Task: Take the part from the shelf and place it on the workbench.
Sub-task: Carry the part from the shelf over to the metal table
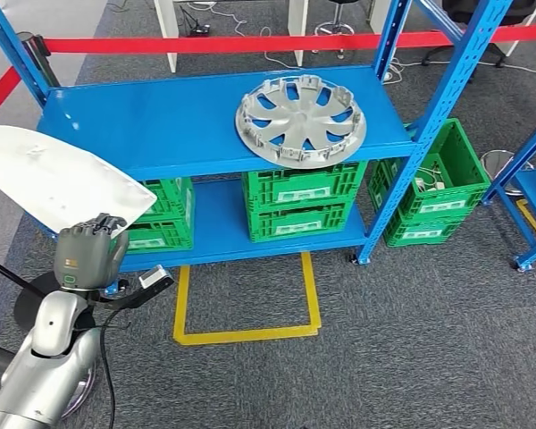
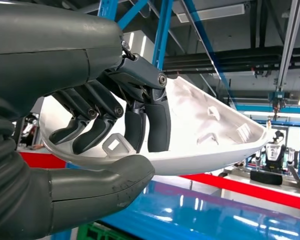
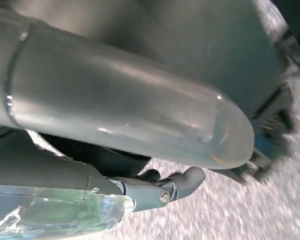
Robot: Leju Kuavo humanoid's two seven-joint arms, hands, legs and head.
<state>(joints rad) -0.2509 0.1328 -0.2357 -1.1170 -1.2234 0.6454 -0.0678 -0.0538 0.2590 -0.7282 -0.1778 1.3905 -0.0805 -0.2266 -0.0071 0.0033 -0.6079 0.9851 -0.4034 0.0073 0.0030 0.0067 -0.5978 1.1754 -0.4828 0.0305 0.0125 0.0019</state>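
A large white curved panel part [image 1: 49, 179] hangs in front of the left end of the blue shelf [image 1: 157, 125], held off the shelf top. My left hand [image 1: 87, 255] grips its near edge from below. In the left wrist view the dark fingers [image 2: 103, 115] curl inside the part's [image 2: 201, 125] hollow while the thumb presses its outer rim. My right hand [image 3: 122, 115] hangs over grey carpet, its thumb and a dark finger showing with nothing seen between them; how far it is closed is unclear.
A silver wheel cover [image 1: 300, 119] lies on the shelf top at the right. Green crates [image 1: 299, 201] stand on the lower shelf, and another crate [image 1: 437, 183] sits on the floor to the right. A yellow floor marking [image 1: 245, 335] and red barrier tape [image 1: 218, 43] bound the area.
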